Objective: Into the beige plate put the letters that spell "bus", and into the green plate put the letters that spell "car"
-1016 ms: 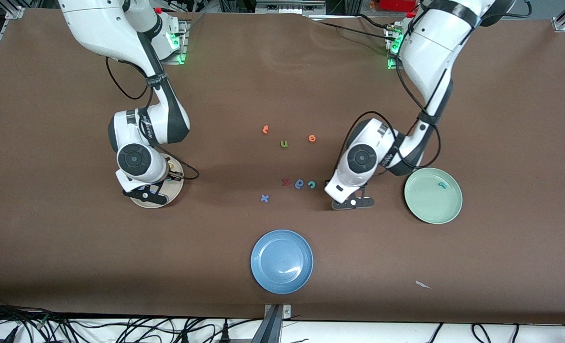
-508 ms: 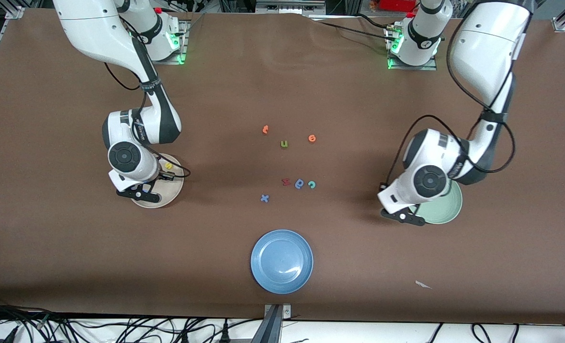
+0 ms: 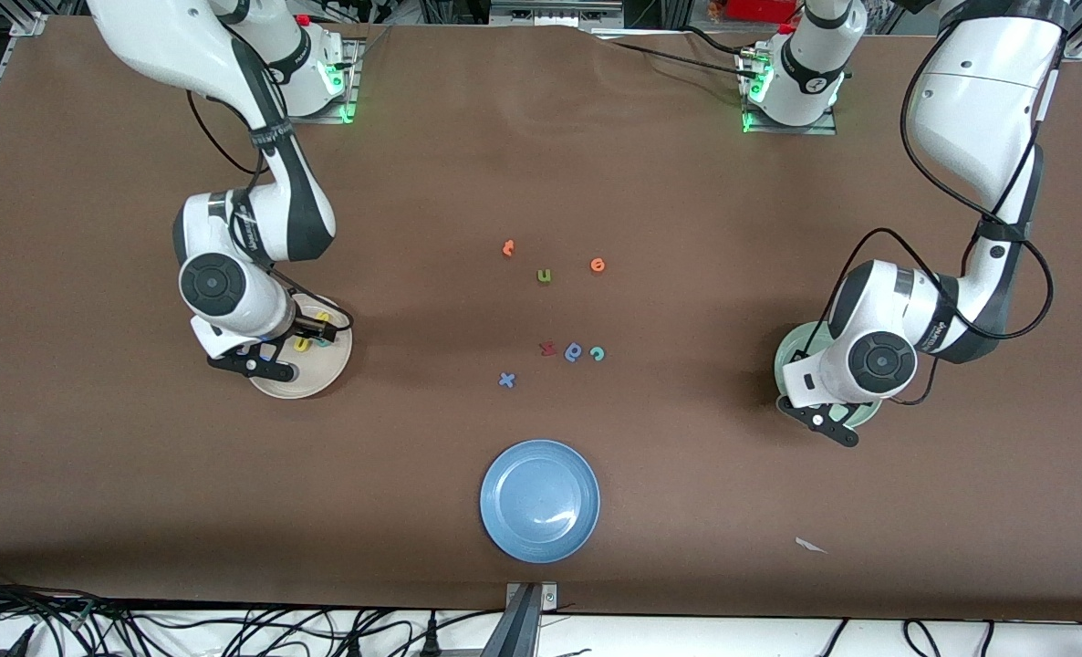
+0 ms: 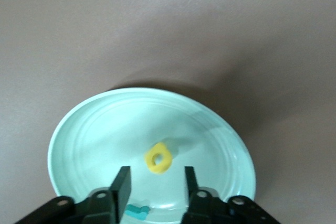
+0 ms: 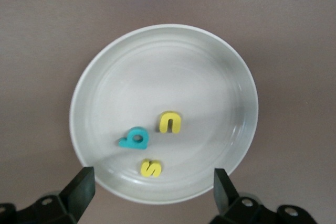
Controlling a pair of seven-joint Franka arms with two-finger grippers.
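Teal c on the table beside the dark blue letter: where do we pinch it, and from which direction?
The teal c lies flat on the brown table, apart from the dark blue letter. Probably best taken from straight above, fingers across its curved back and open side, since it is too thin for a sideways approach.

High front overview; wrist cameras straight down over plates

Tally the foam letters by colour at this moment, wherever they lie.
Yellow: 3 (yellow u, yellow s, yellow a)
Teal: 3 (teal b, teal r, teal c)
Orange: 2 (orange e, orange letter)
Blue: 2 (blue x, blue round letter)
Olive green: 1 (olive u)
Red: 1 (red letter)
Total: 12
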